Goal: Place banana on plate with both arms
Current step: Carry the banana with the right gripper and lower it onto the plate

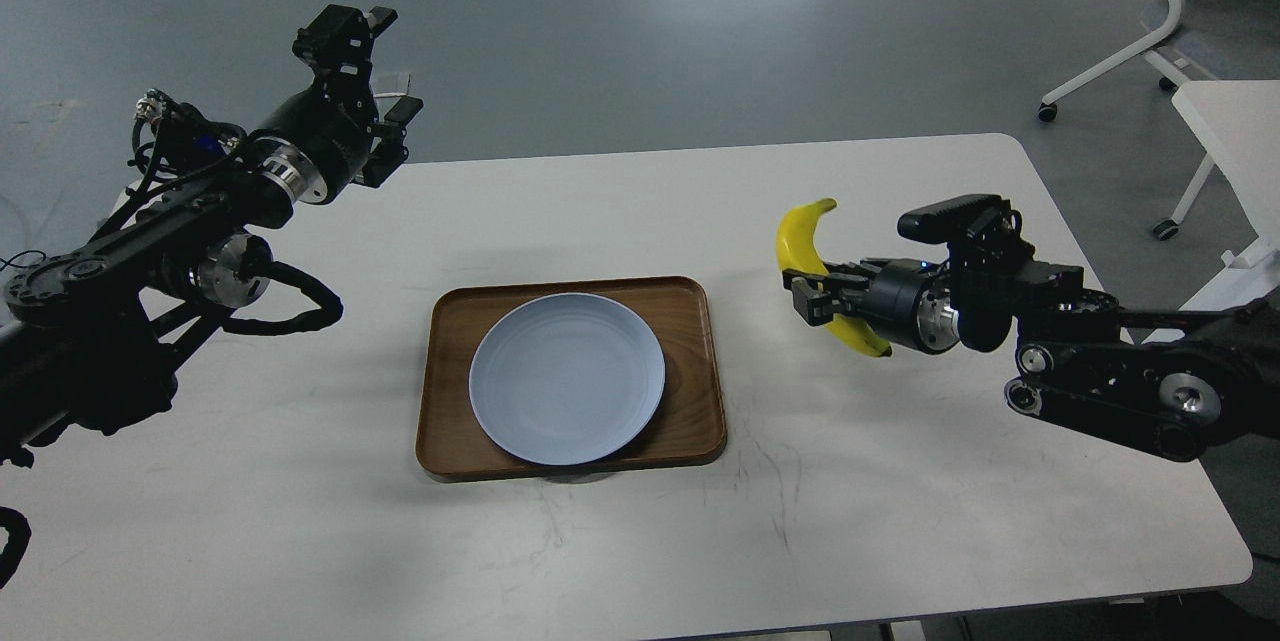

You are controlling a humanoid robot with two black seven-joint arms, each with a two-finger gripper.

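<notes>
My right gripper (812, 295) is shut on the yellow banana (803, 239) near its middle and holds it in the air above the white table, right of the tray. The banana's stem end points up and its dark tip points down toward the wrist. The pale blue-grey plate (567, 378) lies empty on the brown wooden tray (690, 361) at the table's centre, left of the banana. My left gripper (385, 121) hangs in the air over the table's far left edge, open and empty, far from the plate.
The white table (900, 521) has its far edge behind the tray and a rounded far right corner. A white office chair (1170, 1) and a second white table (1235, 136) stand on the grey floor at the right.
</notes>
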